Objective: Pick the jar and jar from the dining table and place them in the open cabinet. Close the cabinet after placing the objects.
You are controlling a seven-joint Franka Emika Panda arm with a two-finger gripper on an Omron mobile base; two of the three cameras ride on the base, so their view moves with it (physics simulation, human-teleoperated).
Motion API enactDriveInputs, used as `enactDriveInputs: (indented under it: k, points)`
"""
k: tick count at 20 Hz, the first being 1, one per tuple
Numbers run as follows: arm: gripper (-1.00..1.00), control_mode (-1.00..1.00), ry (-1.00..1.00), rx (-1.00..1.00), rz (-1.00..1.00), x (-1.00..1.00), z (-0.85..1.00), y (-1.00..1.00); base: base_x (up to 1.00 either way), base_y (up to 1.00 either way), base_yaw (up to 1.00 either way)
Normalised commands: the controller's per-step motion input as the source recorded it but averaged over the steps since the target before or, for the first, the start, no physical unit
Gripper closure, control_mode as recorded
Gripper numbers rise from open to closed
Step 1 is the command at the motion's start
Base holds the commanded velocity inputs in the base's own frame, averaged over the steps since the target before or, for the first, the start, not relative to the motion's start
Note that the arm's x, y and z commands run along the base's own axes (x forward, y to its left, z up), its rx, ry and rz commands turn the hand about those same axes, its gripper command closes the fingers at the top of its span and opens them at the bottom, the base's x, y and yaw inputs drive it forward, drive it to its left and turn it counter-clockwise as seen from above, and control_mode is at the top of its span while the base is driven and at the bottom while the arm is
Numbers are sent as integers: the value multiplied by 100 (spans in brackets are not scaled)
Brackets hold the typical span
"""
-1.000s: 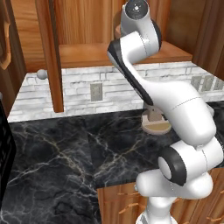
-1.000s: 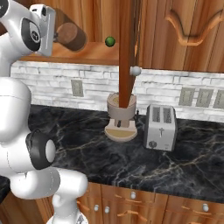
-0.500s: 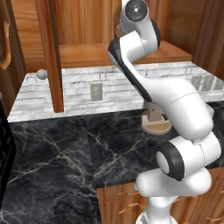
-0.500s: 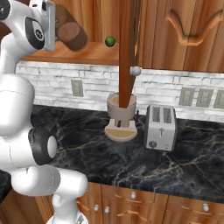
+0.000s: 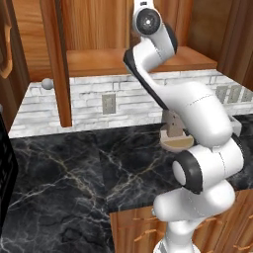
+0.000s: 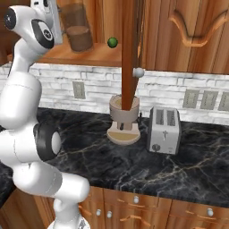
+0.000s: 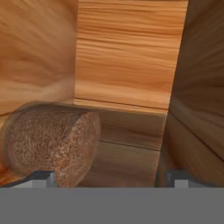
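Hand [image 7: 109, 177] spread wide inside the cabinet [image 7: 127, 65], tips cropped, jar [image 7: 50, 144] partly cut off.

White arm rises from base, lower link angled up and back, dark elbow joint facing camera, upper link raised high with forearm reaching forward. Gripper [image 7: 109, 178] held level, pointing forward; two dark fingertips [image 7: 41, 177] spread wide at bottom of hand view, jaws apart, nothing clamped between them.
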Motion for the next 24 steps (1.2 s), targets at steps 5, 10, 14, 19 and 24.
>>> enactDriveInputs:
  k: [5, 10, 14, 19, 24]
  points:
    - [-100, -100, -9, 0, 0, 56, 25, 0, 0, 0, 0]
    - [-100, -100, -10, 0, 4, -25, 25, 9, 0, 0, 0]
    - [-100, -100, -1, 0, 1, -65, 8, 22, 0, 0, 0]
    - [-100, -100, 2, 0, 0, -65, 1, 15, 0, 0, 0]
    - [-100, -100, 6, 0, 0, -69, -1, 0, 0, 0, 0]
